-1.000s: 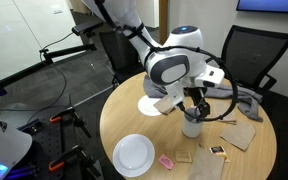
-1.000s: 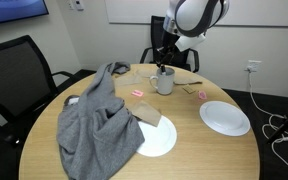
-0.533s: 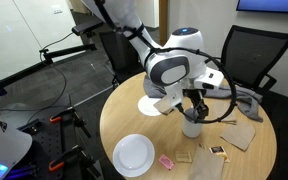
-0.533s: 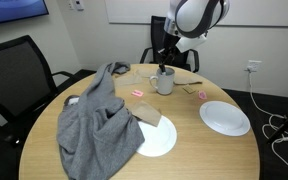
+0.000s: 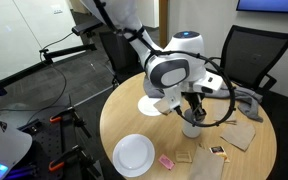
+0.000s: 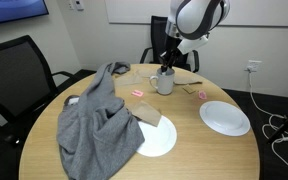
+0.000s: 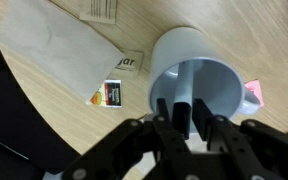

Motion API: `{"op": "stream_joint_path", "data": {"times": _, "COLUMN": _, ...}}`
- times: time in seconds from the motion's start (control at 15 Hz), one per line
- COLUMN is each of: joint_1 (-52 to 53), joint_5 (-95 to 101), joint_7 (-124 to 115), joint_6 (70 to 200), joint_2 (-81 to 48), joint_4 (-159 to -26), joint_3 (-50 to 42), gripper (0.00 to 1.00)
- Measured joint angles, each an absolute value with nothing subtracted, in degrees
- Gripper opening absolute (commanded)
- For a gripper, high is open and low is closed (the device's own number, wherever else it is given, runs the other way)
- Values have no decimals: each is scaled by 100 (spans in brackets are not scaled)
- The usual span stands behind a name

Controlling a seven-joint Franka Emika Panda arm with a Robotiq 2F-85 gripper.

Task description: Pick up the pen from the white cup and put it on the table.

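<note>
The white cup [image 7: 199,70] stands on the tan round table [image 5: 129,118], also seen in both exterior views [image 5: 192,127] [image 6: 165,83]. The pen [image 7: 182,100], whitish with a dark upper end, stands inside the cup. My gripper [image 7: 182,118] points straight down over the cup's mouth, its two fingers closing around the pen's dark end. In both exterior views the gripper [image 5: 194,112] [image 6: 165,69] sits right on top of the cup and hides the pen.
Two white plates [image 5: 134,154] [image 5: 154,103] lie on the table. A grey cloth [image 6: 99,125] covers part of it. Brown paper napkins [image 7: 64,50], a small packet [image 7: 108,94] and a pink item [image 5: 167,161] lie near the cup. Black chairs [image 5: 249,50] ring the table.
The arm has barely moved and stays over the cup. The gripper has settled slightly lower onto the cup's mouth.
</note>
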State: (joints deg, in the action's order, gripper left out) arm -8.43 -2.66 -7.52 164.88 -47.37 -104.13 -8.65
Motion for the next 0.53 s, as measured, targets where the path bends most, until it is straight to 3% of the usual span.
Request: {"op": "stream_joint_path", "data": {"times": 0.53, "joint_1": -842, "joint_5": -266, "joint_7": -754, "joint_6": 16485, "joint_2": -4794, "joint_4": -10355, "joint_3": -877, "gripper": 31}}
